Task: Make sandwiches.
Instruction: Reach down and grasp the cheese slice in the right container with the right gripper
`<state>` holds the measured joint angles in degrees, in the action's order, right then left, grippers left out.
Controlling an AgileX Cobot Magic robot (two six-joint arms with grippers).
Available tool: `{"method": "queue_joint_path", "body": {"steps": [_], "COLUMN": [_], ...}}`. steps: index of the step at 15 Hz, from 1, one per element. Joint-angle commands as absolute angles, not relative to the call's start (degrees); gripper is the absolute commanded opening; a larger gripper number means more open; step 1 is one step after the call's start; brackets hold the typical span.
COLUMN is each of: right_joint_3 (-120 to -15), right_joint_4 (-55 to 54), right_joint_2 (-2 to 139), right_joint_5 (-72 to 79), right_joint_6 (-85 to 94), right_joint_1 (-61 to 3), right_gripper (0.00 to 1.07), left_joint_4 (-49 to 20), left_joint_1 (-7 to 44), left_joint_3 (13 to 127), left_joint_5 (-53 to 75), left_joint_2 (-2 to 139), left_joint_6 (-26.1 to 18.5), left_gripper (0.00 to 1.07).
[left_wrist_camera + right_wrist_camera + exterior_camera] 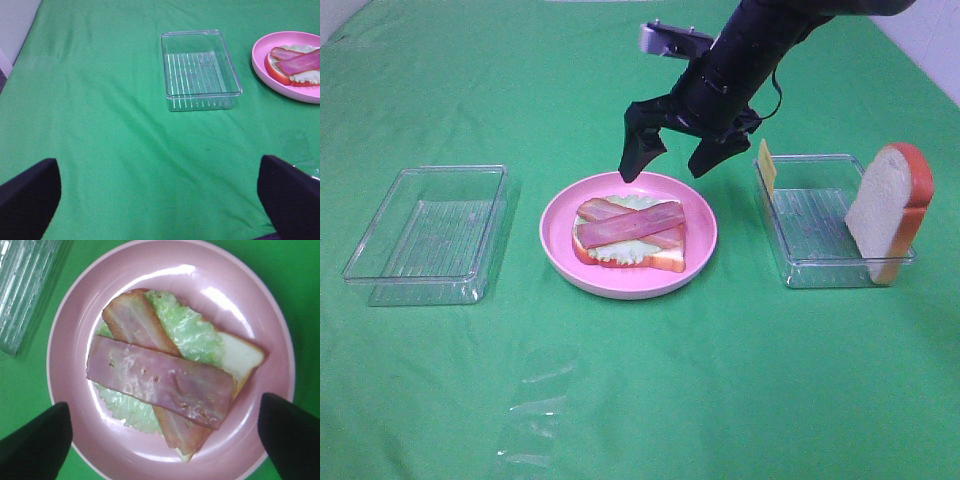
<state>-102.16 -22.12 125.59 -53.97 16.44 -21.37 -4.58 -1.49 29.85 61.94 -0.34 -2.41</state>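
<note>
The half-built sandwich (630, 235) lies on the round pink plate (558, 215): a white bread slice (242, 355), pale green lettuce (190, 332) and two crossed bacon strips (160, 382). My right gripper (668, 166) hangs open just above the plate's far side, and nothing sits between its fingers (35, 445). A second bread slice (885, 210) leans upright against the right clear tray (810, 270). A yellow cheese slice (766, 165) stands at that tray's far-left corner. My left gripper (160, 200) is open over bare cloth, out of the overhead view.
An empty clear tray (430, 230) sits left of the plate, also seen from the left wrist as the tray (200, 70). Green cloth covers the whole table. A crumpled clear film (535, 410) lies near the front edge.
</note>
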Motion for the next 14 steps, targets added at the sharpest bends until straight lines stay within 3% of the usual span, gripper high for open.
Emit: {"method": "queue_joint_path", "body": {"steps": [1, 5, 8, 14], "right_joint_3": [-102.5, -111.5, -117.23, -118.2], "right_joint_4": [-16.79, -1.43, -1.15, -4.93], "right_joint_2": [123.01, 123.01, 126.05, 131.04], "right_joint_5": [-55.18, -63.31, -68.58, -70.02], "right_joint_6": [10.43, -3.78, -5.27, -7.1], "right_joint_1": [-21.43, -21.14, -18.33, -11.23], "right_gripper": [0.99, 0.99, 0.99, 0.99], "left_joint_4": [-4.87, -4.87, -4.87, -4.87], "left_joint_1": [-1.66, -1.66, -1.66, -1.66], "left_joint_3": [29.68, 29.68, 29.68, 29.68], "left_joint_5": [61.71, 61.71, 61.71, 61.71], "left_joint_2": [-1.38, -1.38, -1.38, -1.38], "left_joint_6": [-2.18, -2.18, -2.18, -2.18], "left_gripper": [1.0, 1.0, 1.0, 1.0]}}
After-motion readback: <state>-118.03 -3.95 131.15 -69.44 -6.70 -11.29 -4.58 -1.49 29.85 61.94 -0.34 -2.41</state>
